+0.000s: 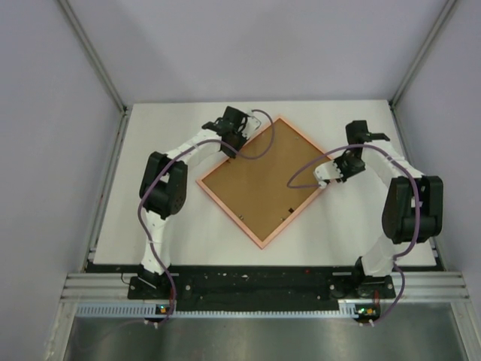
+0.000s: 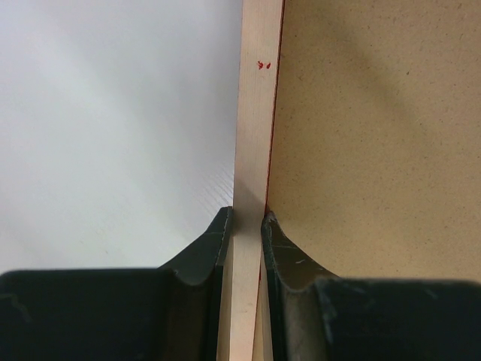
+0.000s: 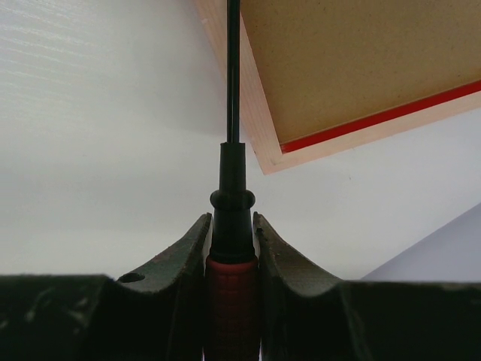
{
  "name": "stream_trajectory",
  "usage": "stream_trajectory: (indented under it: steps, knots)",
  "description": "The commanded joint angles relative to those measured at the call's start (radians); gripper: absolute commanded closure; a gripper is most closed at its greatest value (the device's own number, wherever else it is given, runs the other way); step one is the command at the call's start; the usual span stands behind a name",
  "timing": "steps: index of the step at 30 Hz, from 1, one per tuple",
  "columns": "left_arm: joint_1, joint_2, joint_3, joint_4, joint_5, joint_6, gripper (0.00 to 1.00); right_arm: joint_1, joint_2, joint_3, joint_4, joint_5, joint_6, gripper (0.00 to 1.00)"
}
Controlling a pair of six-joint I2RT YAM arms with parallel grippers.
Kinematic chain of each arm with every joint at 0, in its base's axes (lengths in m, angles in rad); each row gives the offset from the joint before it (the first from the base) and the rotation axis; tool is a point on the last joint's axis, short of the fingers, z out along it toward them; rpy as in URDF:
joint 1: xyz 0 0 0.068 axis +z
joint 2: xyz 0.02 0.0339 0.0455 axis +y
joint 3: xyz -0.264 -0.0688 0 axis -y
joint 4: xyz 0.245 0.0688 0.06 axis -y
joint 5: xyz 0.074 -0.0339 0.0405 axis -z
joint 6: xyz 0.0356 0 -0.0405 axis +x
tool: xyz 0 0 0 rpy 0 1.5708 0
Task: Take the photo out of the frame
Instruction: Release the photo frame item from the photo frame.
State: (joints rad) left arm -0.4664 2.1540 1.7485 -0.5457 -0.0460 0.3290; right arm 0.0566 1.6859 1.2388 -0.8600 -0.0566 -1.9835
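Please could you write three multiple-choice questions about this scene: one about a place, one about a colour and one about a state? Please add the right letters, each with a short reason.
1. Where does the left pincer hold the frame?
A. on its pale rim
B. on the middle of its brown back
C. nowhere, it hangs apart

2. What colour is the handle of the screwdriver in the right pincer?
A. blue
B. red
C. yellow

3. How does the frame lie on the table?
A. upright
B. flat, back up
C. flat, photo up

Answers:
1 A: the left wrist view shows a finger on each side of the rim.
2 B: red shows between the fingers in the right wrist view.
3 B: the top view shows the brown back facing up.
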Motion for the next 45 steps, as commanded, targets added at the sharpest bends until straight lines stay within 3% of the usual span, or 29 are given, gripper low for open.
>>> stream_trajectory:
  steps: [1,21,35,45]
  knots:
    - [0.011,-0.029,0.057,0.066,-0.035,0.022,1.00,0.005,0.023,0.044,0.009,0.001,-0.727,1.00]
    - [0.012,-0.089,0.164,0.035,-0.083,0.116,1.00,-0.023,0.067,0.106,0.055,-0.011,-0.727,1.00]
    - [0.006,-0.108,0.186,0.020,-0.077,0.120,1.00,-0.018,0.086,0.040,0.107,-0.002,-0.729,1.00]
    - [0.006,-0.097,0.195,0.024,-0.089,0.108,1.00,0.000,0.086,0.016,0.099,-0.083,-0.726,1.00]
